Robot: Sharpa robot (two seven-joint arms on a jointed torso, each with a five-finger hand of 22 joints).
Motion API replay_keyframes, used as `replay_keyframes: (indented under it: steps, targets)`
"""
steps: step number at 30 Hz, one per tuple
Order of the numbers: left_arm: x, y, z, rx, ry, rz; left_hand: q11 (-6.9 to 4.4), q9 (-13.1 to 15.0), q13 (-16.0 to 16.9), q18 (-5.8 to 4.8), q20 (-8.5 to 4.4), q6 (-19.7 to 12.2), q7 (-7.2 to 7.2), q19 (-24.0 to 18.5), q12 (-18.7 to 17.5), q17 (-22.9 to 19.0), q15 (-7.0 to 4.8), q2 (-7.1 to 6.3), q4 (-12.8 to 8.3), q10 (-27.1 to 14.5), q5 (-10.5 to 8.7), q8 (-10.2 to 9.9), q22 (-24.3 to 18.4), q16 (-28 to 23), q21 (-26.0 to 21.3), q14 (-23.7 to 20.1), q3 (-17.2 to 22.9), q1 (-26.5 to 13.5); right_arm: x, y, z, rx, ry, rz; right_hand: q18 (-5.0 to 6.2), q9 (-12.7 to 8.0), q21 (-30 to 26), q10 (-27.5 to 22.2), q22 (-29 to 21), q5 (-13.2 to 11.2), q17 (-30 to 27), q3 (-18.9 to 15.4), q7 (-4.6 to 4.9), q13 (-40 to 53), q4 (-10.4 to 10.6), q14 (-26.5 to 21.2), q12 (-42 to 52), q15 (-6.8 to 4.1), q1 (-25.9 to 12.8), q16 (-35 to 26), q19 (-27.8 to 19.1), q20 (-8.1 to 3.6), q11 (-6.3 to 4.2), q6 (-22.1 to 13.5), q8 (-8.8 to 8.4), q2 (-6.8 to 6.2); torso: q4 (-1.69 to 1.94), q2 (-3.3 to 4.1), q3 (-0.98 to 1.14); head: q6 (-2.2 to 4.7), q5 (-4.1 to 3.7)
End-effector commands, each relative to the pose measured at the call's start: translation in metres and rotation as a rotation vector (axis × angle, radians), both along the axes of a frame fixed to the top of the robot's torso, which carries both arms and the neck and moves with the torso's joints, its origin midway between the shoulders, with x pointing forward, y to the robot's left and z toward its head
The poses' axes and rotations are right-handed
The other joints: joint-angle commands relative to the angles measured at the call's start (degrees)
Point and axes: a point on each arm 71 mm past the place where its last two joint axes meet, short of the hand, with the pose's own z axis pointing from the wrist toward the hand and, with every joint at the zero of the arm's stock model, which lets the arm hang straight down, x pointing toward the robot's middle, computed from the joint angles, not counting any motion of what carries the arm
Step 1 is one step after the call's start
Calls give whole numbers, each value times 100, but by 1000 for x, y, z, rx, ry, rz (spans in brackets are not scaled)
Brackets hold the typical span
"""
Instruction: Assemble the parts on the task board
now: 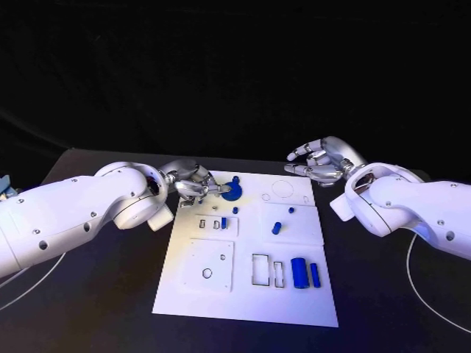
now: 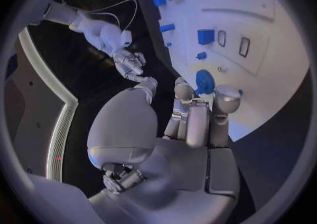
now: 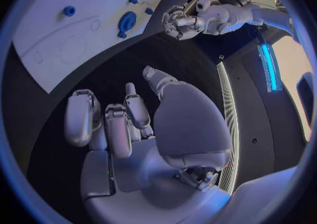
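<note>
On the near right part of the flat white rectangular task board lie two blue cylindrical parts side by side, a thick one and a thinner one, both with their long axes running near to far. Left of them sit empty rectangular slots. Farther in, around mid-board, a small blue peg lies roughly near to far, and another small blue piece stands in a slot at the left.

At the board's far left corner the left hand reaches in from the left on its bent white arm, its fingers curled beside a round blue disc-shaped part; whether they touch it, I cannot tell. In the left wrist view the fingertips sit close against that disc.

The right hand hovers past the board's far right corner, fingers loosely curled and apart, holding nothing.

The matte black table carries the board; darkness lies beyond.
</note>
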Motion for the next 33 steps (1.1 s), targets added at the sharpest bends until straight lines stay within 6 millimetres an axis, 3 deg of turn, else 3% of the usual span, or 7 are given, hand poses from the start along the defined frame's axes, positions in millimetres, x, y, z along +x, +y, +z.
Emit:
replay_keyframes:
  steps: [1, 5, 11, 17, 22, 33]
  targets:
    - [1, -2, -2, 283, 38, -56, -35, 115, 220, -65, -23, 29, -71, 105, 189, 212, -68, 25, 5, 133, -6, 152, 165, 69, 92, 201, -91, -88, 0, -8, 1, 34, 16, -6, 31, 7, 7, -35, 165, 38, 739, 2, 1, -9, 25, 428, -29, -7, -37, -38, 5, -24, -19, 41, 34, 5, 5, -8, -3, -1, 17]
    - [5, -14, 9, 386, 11, -88, -70, 258, 277, -69, -54, 14, -113, 110, 257, 195, -101, 81, 2, 154, 1, 307, 196, 62, 120, 202, -181, -121, -2, -20, 2, 32, 8, -33, 29, 7, 14, -39, 172, 47, 737, -2, 0, -14, 26, 428, -33, -8, -41, -38, 10, -25, -20, 37, 37, -5, 30, -17, -14, 35, -58]
    - [8, -25, 14, 445, -2, -104, -88, 367, 346, -80, -71, -16, -132, 135, 319, 250, -118, 111, 7, 183, -1, 408, 254, 83, 147, 221, -269, -185, -2, -25, 3, 28, 7, -46, 34, 7, -5, -49, 157, 57, 715, -9, -1, -27, 28, 423, -43, -10, -48, -47, -1, -27, -21, 32, 40, -21, 17, -18, -22, 24, -39]
    - [11, -31, 16, 494, 10, -102, -120, 494, 457, -111, -94, -16, -169, 244, 417, 350, -147, 139, 8, 263, 0, 527, 422, 131, 228, 263, -393, -255, -2, -27, 2, 21, 9, -52, 35, 7, -10, -51, 153, 61, 711, -14, -1, -29, 32, 422, -44, -10, -55, -48, -4, -27, -21, 30, 42, -28, 33, -25, -17, 8, -16]
    - [12, -36, 17, 547, 24, -122, -131, 546, 445, -112, -102, -22, -181, 246, 415, 335, -156, 205, 6, 254, 2, 569, 427, 123, 234, 261, -401, -253, 0, -29, 1, 16, 10, -60, 34, 7, -7, -50, 156, 62, 718, -14, -1, -29, 32, 423, -43, -10, -56, -46, -2, -28, -21, 30, 43, -29, 43, -17, -29, -4, -4]
    - [15, -48, 15, 593, 75, -161, -121, 628, 345, -87, -106, -113, -169, 142, 348, 228, -150, 255, 8, 157, 1, 595, 295, 66, 179, 219, -478, -327, 1, -27, -2, 12, 19, -55, 43, 8, -40, -69, 130, 67, 690, -22, -2, -51, 40, 416, -62, -11, -68, -56, -23, -29, -22, 25, 48, -42, 20, -4, -20, -52, 41]
